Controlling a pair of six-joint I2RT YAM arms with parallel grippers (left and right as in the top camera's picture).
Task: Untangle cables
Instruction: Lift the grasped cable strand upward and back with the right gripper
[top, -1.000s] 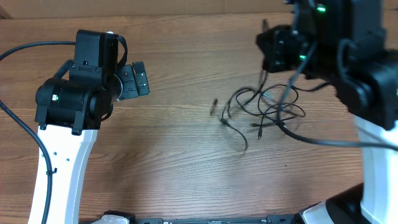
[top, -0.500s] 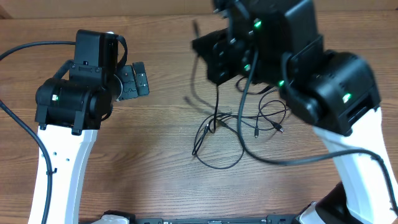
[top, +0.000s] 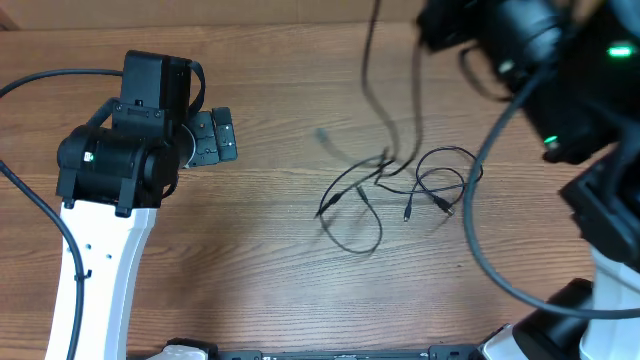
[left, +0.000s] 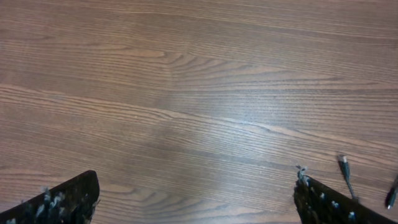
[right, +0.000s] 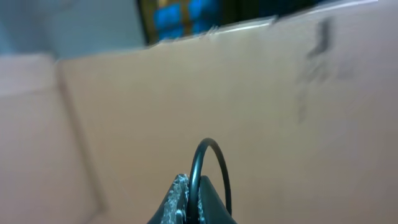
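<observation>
The cables (top: 420, 185) are thin black cords in loose loops on the wooden table, right of centre. Strands (top: 372, 70) rise from the heap toward the raised right arm at the top of the overhead view. My right gripper (right: 198, 205) is shut on a loop of black cable (right: 211, 162), lifted high and tilted toward a cardboard wall. My left gripper (left: 196, 199) is open and empty over bare wood; it shows at the left in the overhead view (top: 215, 138). A small plug end (left: 344, 167) lies by its right finger.
The wooden table (top: 260, 260) fills the overhead view. The left arm's white base (top: 95, 270) stands at the left and the right arm's body (top: 580, 100) looms over the right side. A brown cardboard wall (right: 261, 93) fills the right wrist view.
The right arm has swung up and to the right with a cable in its grip, so strands now hang from it. The heap has shifted and spread. The left arm has not moved.
</observation>
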